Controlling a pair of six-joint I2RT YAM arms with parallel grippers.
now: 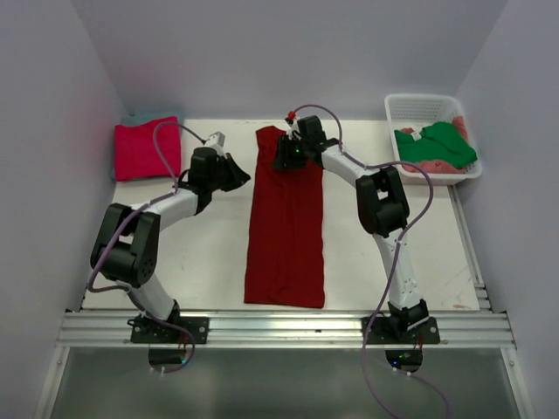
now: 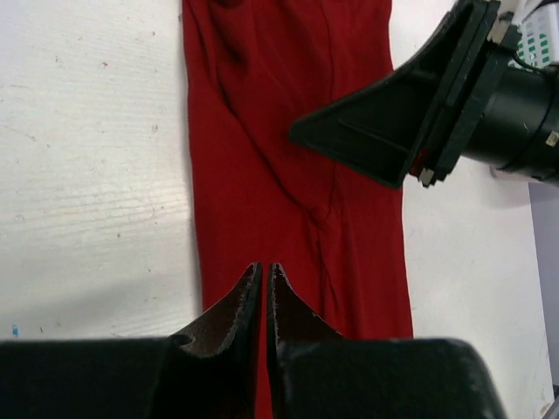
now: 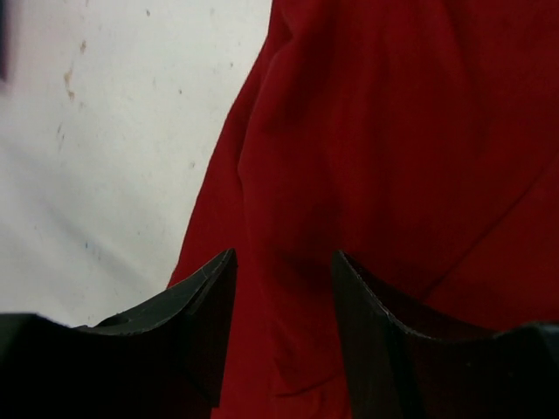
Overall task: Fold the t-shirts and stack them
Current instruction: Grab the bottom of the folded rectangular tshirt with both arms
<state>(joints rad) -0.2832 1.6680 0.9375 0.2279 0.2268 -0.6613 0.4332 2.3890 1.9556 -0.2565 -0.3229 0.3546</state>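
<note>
- The dark red shirt lies in the middle of the surface as a long narrow strip running from far to near, its sides already folded in.
- A folded pink shirt sits at the far left on top of a teal one. This looks like the stack the red one should join.
- The white basket at the far right holds a green shirt and a salmon-pink one, both unfolded.
- The right jaws stand apart, holding nothing, low over the far end of the red strip near its left edge. Whether they touch the cloth I cannot tell.
- The left jaws are closed and empty, just beside the strip's left edge toward its far end.
- The step in hand is probably the crosswise fold, bringing one end of the strip over the other.
- To do it well, each arm should take one far corner, so the left jaws need to open first.
- Pinch through every layer at the corner; catching only the top layer would undo the side folds.
- Lift only enough to clear the cloth below, then carry both corners toward the near hem together so the edges stay parallel.
- Lay the end down square on the near part before letting go. A crease runs down the middle of the strip, so keep the cloth gently taut.
- Risk: uneven pull from one arm would skew the strip.
</note>
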